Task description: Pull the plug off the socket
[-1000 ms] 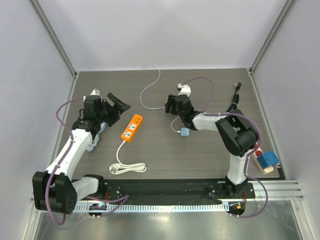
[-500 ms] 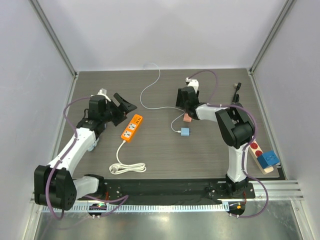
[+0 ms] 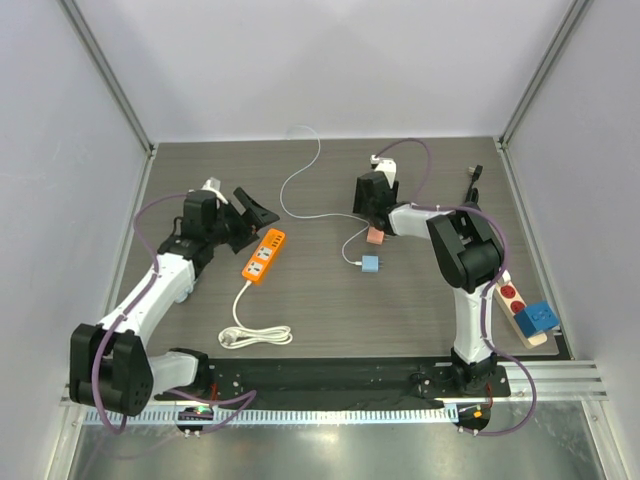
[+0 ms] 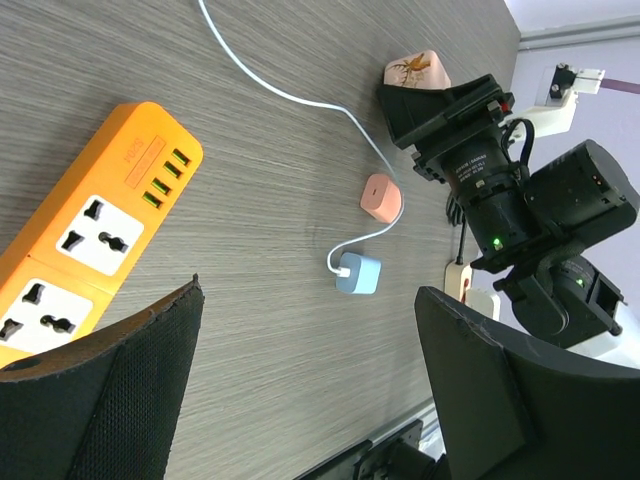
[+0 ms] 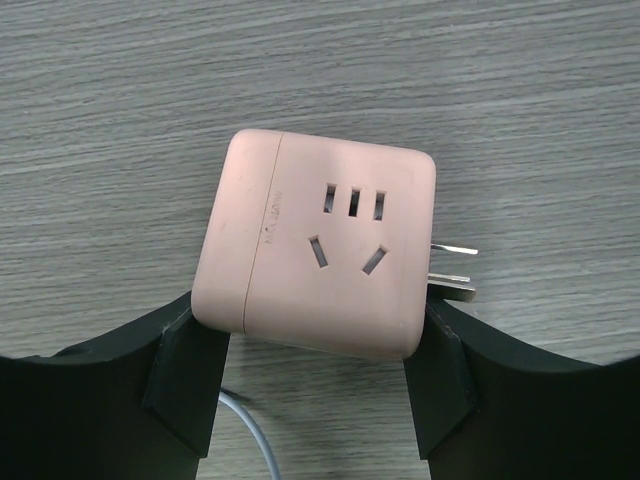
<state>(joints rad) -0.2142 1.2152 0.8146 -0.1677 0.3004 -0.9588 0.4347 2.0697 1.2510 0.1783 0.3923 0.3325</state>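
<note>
Ok, left gripper (image 4: 308, 290) is wide open with nothing in it, by the far end of the orange strip (image 3: 264, 256). It has shifted right toward that strip over the last second. Next, right gripper (image 5: 315, 345) is clamped on a pink cube (image 5: 320, 250), prongs sticking out sideways; it has moved right and farther back. Far right, socket (image 3: 508, 296) lies at the near-right corner of the table (image 3: 400, 310), long axis diagonal from far-left to near-right, outlets up. Dark blue plug (image 3: 537, 317) sits on its near end, unmoved.
</note>
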